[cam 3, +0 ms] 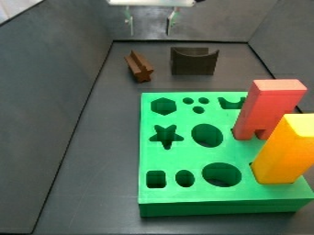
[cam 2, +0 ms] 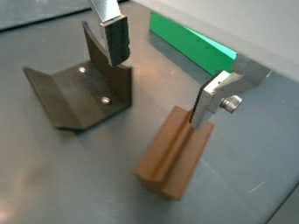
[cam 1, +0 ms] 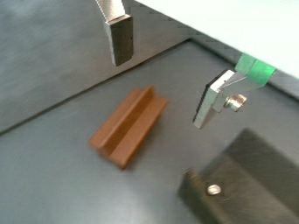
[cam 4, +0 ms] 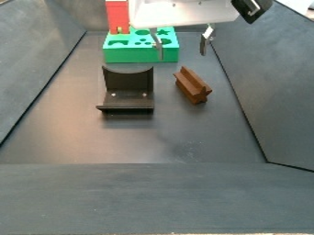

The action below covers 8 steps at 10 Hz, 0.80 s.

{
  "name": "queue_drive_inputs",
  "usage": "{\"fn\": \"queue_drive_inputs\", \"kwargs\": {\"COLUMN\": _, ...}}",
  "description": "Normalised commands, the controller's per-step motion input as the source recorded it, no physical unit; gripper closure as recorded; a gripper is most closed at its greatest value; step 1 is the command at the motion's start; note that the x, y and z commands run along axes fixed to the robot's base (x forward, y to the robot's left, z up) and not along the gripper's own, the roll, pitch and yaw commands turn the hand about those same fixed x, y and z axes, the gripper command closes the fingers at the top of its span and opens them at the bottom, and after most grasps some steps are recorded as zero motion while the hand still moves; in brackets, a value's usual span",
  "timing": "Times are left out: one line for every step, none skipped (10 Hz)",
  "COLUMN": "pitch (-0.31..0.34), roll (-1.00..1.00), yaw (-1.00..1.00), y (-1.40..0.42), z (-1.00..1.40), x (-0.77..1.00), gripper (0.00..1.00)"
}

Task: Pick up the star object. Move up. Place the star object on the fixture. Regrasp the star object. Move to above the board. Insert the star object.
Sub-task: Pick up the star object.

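The star object [cam 3: 139, 65] is a dark-brown ridged bar lying flat on the dark floor, left of the fixture [cam 3: 192, 60]. It shows in both wrist views [cam 1: 128, 127] [cam 2: 176, 157] and in a side view [cam 4: 192, 83]. The gripper [cam 1: 167, 70] [cam 2: 162, 70] is open and empty and hangs above the floor. One finger [cam 2: 208, 101] stands over an end of the bar, apart from it. The gripper shows high in both side views [cam 3: 151, 26] [cam 4: 182, 46]. The green board [cam 3: 215, 151] lies nearer in that view; it also shows in a side view [cam 4: 138, 44].
A red block [cam 3: 267, 108] and a yellow-orange block [cam 3: 285, 147] stand upright on the board's right side. The fixture also shows in other views [cam 2: 82, 92] [cam 1: 239, 188] [cam 4: 127, 87]. Sloping grey walls [cam 3: 73, 73] enclose the floor.
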Motion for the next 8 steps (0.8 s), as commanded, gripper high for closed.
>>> {"fn": "queue_drive_inputs", "kwargs": {"pitch": -0.094, "roll": 0.17, "yaw": 0.56, "y": -0.52, "z": -0.39, "x": -0.19, "gripper": 0.0}}
{"fn": "queue_drive_inputs", "kwargs": {"pitch": -0.091, "roll": 0.17, "yaw": 0.63, "y": -0.44, "z": -0.41, "x": -0.15, "gripper": 0.0}}
{"fn": "queue_drive_inputs", "kwargs": {"pitch": -0.083, "roll": 0.11, "yaw": 0.66, "y": -0.45, "z": -0.43, "x": -0.07, "gripper": 0.0}}
{"fn": "queue_drive_inputs", "kwargs": {"pitch": -0.039, "roll": 0.09, "yaw": 0.57, "y": -0.43, "z": -0.42, "x": 0.0, "gripper": 0.0}}
{"fn": "queue_drive_inputs", "kwargs": {"pitch": -0.029, "roll": 0.07, "yaw": 0.46, "y": -0.25, "z": -0.63, "x": 0.2, "gripper": 0.0}}
{"fn": "queue_drive_inputs", "kwargs": {"pitch": -0.051, "roll": 0.06, "yaw": 0.46, "y": -0.18, "z": -0.63, "x": 0.05, "gripper": 0.0}}
{"fn": "queue_drive_inputs", "kwargs": {"pitch": -0.071, "roll": 0.07, "yaw": 0.43, "y": -0.01, "z": -0.6, "x": 0.0, "gripper": 0.0}}
{"fn": "queue_drive_inputs", "kwargs": {"pitch": -0.071, "roll": 0.01, "yaw": 0.33, "y": 0.0, "z": -0.58, "x": 0.0, "gripper": 0.0}}
